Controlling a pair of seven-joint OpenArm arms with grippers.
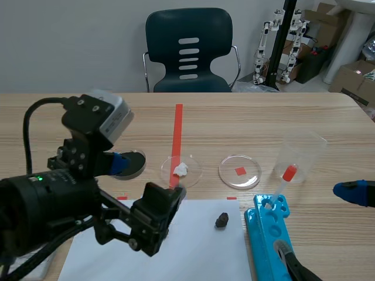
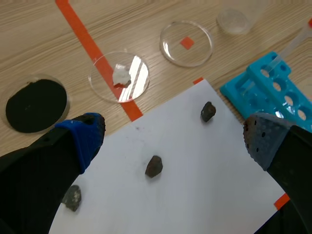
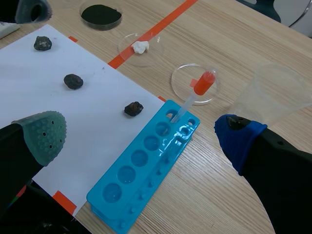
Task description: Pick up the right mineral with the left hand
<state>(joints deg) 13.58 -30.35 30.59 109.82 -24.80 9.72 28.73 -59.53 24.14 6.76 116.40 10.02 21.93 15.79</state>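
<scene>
Left wrist view — right mineral (image 2: 208,111), lengthwise ahead

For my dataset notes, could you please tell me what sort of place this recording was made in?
Probably a robotics lab set up as a mock chemistry bench. There are petri dishes, a blue tube rack with a dropper, and mineral samples. White robot arms on a black post stand in the background.

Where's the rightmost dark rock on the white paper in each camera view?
Scene view: the rightmost mineral lies on the white paper, just left of the blue tube rack.
Left wrist view: the mineral lies on the paper's corner nearest the rack.
Right wrist view: the mineral lies beside the rack's pipette end.
Shared landmark: the blue tube rack.
</scene>
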